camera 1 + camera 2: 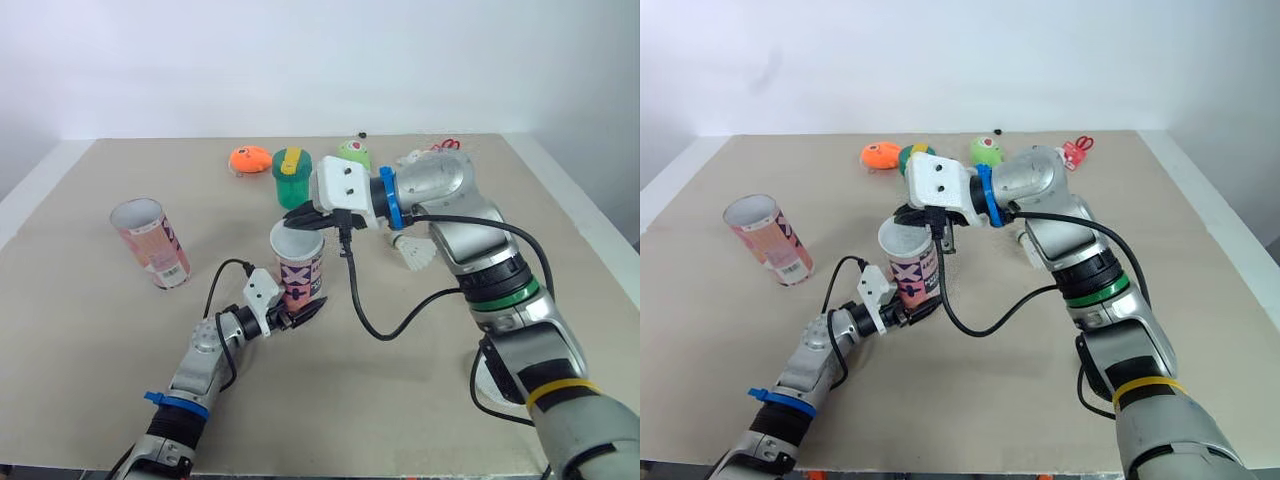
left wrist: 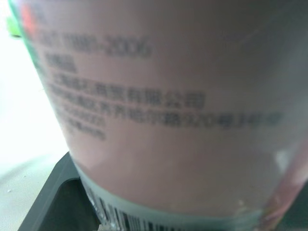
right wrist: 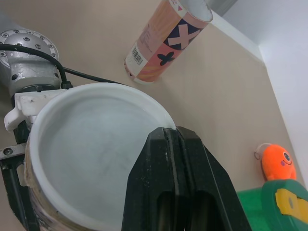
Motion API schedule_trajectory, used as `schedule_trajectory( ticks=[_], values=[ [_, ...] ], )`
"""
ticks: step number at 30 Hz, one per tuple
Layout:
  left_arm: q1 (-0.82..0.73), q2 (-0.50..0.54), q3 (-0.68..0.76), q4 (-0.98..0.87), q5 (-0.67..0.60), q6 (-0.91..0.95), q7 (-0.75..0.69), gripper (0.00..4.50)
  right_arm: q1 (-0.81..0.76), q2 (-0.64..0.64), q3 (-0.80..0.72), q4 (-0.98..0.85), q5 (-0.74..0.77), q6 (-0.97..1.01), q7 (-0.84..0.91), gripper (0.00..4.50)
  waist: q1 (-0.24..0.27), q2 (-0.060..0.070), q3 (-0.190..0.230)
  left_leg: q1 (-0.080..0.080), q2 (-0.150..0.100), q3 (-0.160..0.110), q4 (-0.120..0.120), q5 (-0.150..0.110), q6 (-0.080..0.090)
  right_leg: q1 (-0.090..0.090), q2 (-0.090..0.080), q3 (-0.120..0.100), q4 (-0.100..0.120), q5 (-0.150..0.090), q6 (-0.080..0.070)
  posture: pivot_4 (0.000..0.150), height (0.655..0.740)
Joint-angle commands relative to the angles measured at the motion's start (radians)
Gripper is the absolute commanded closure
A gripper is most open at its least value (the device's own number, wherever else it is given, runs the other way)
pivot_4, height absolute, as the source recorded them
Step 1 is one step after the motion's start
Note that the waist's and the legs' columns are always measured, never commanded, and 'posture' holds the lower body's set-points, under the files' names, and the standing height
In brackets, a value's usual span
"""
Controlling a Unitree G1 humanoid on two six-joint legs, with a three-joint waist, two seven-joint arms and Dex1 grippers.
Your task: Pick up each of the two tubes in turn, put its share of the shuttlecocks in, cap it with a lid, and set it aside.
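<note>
A pink patterned tube (image 1: 301, 272) stands upright at the table's centre, and my left gripper (image 1: 298, 314) is shut on its lower part. Its printed label (image 2: 159, 106) sits very close in the left wrist view, with a black finger (image 2: 53, 192) beside it. A white lid (image 3: 91, 144) covers the tube's top. My right gripper (image 1: 302, 216) is shut, its tips (image 3: 168, 132) resting at the lid's rim. The second tube (image 1: 150, 243) stands open-topped and slightly tilted at the left. A white shuttlecock (image 1: 415, 256) lies under my right forearm.
At the back of the table are an orange toy (image 1: 250, 159), a green container with a yellow strip (image 1: 292, 177), a green toy (image 1: 354, 152) and red scissors (image 1: 1077, 150). A black cable (image 1: 380, 325) loops down from my right wrist.
</note>
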Motion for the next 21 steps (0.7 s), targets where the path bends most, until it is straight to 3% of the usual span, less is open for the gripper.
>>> schedule_trajectory(
  ticks=[1,13,21],
  values=[
    [0.032,-0.002,-0.029,0.068,0.02,0.048,-0.001,1.13,0.039,0.028,0.054,0.014,-0.002,-0.004,0.016,4.45,0.0,-0.001,-0.003,0.0,0.0,0.0,0.0,0.0,0.0,0.0,0.0,0.0,0.0,0.0,0.0,0.15,0.74],
    [0.031,-0.003,-0.03,0.07,0.019,0.049,-0.002,1.13,0.101,0.052,0.086,0.007,-0.037,-0.041,-0.005,4.45,-0.001,0.0,-0.013,0.001,0.001,-0.001,-0.008,0.0,0.0,0.002,0.0,-0.001,-0.009,0.0,-0.001,0.15,0.74],
    [0.034,-0.003,-0.031,0.066,0.017,0.051,-0.001,1.13,0.057,0.038,0.045,-0.026,-0.007,-0.005,0.024,4.45,-0.001,0.001,-0.013,0.002,0.001,-0.001,-0.01,0.0,0.0,0.002,0.001,-0.001,-0.01,0.0,-0.001,0.15,0.74]
  ],
)
